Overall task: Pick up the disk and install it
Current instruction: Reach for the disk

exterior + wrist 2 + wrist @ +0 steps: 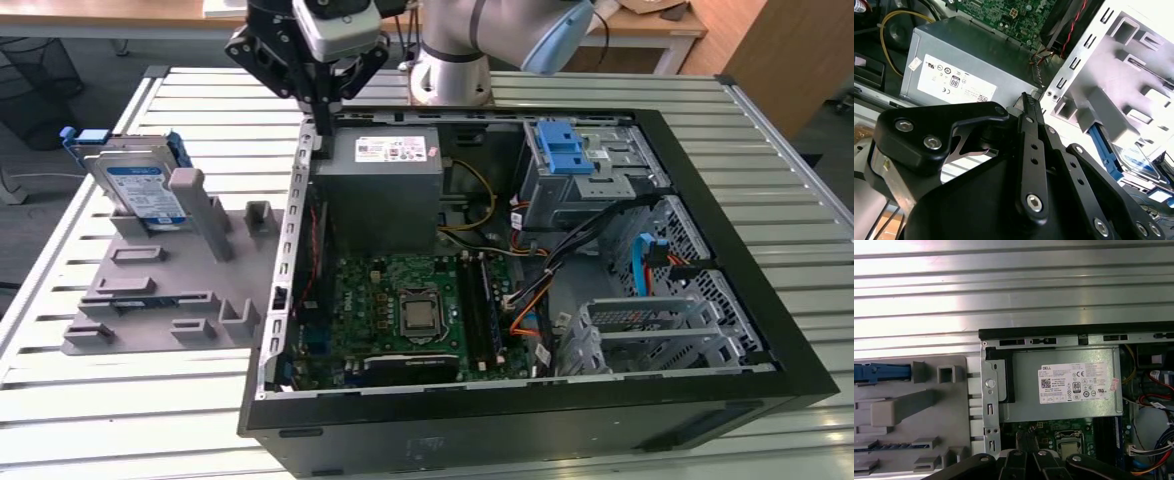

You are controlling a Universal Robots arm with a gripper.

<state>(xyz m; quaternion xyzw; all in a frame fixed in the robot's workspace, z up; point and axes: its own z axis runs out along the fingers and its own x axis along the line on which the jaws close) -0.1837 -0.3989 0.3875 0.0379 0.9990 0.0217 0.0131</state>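
The disk (140,187) stands on edge in a slot of the grey fixture (160,290) at the exterior view's left. It is silver with a white-and-blue label and sits in a blue carrier. My gripper (320,122) hangs above the rear left wall of the open computer case (694,380), to the right of the disk and apart from it. Its black fingers are shut together with nothing between them. The second wrist view has the gripper (1026,98) over the case edge and the disk (1136,159) beyond it. The disk's blue carrier (879,373) appears in the first wrist view.
The grey power supply (387,180) with a white sticker lies just beside the gripper inside the case. A motherboard (414,310), cables and a blue-lidded drive bay (574,150) fill the case. All of it rests on a slatted metal table (134,420).
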